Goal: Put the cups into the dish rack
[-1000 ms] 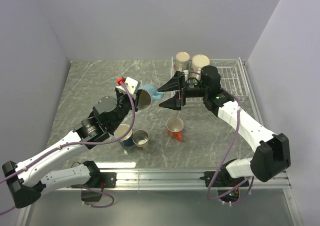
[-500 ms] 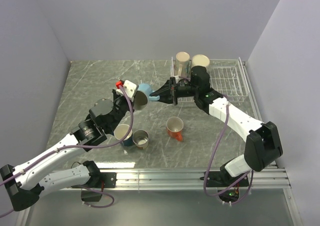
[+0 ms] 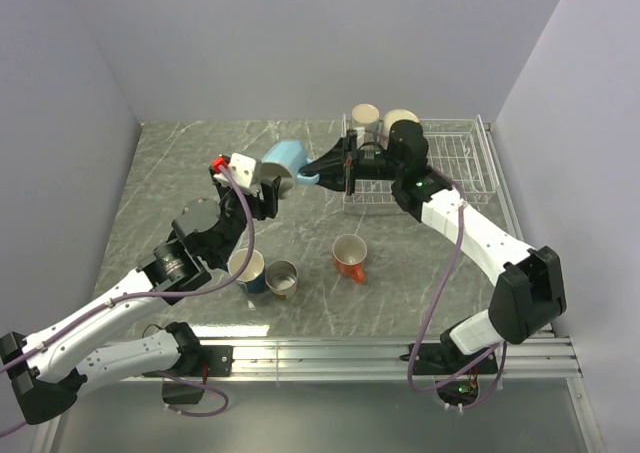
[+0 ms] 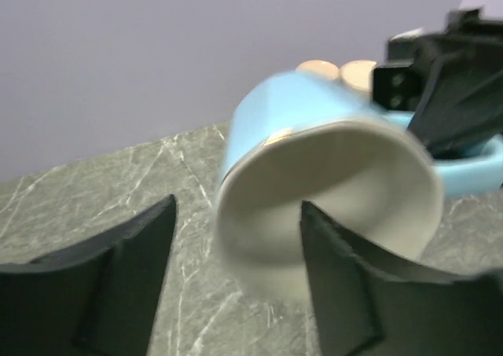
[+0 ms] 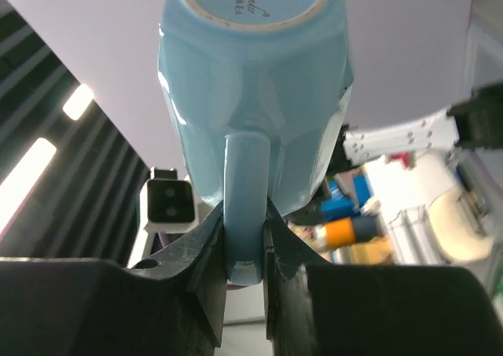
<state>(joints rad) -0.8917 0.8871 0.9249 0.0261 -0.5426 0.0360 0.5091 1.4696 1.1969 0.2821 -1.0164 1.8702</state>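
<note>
Right fingers point(image 5: 211, 271) are clenching the light blue mug point(image 3: 285, 159); left fingers point(image 4: 118, 285) are gaping beside it. Two cups point(image 3: 365, 116) racked behind, three waiting below.

2 arms reach inward toward each other: left gripper point(image 4: 238, 214) blurred, apparently spread open; right gripper point(image 5: 244, 224) pinched tight.

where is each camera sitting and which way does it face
top external: above and behind the bases, looking down at the table, left arm, right arm and dish rack.
left wrist: on the left arm, facing the mouth of the light blue mug; the left fingers show, open.
right wrist: on the right arm, facing that mug's base; the right fingers pinch its handle.
shared: all three show the mug.
</note>
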